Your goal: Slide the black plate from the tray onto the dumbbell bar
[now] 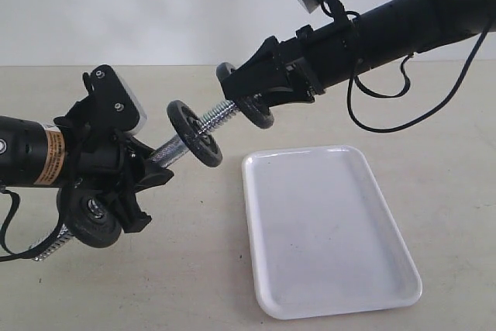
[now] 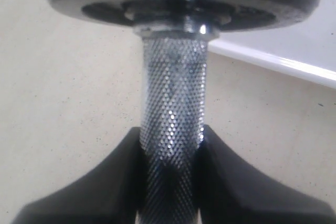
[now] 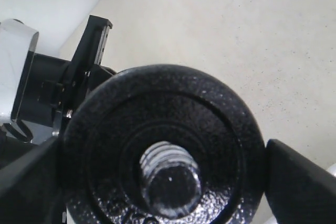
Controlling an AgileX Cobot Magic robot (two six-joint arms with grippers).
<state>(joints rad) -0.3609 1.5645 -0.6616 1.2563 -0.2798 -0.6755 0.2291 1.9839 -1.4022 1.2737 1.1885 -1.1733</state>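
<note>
Now, mid-frame, the right gripper (image 1: 249, 100) clasps the black plate (image 3: 220, 145) on the dumbbell bar (image 2: 173, 103) tip. The left gripper (image 2: 170, 182) clamps the bar. Next, I'd say, push it straight inward.

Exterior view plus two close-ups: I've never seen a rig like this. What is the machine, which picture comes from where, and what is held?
This is a robot with two arms, each ending in a two-finger gripper. The wide picture comes from a camera off the arms; each close-up from a camera on one wrist. The left gripper is clamped on the knurled middle of the dumbbell bar, held slanted above the table. Three discs sit on the bar: a lower disc near that gripper, an upper disc further along and one at the upper tip. The right gripper has the black plate between its fingers, the bar's threaded tip showing through its centre hole. The white tray lies on the table with no disc in it.
</note>
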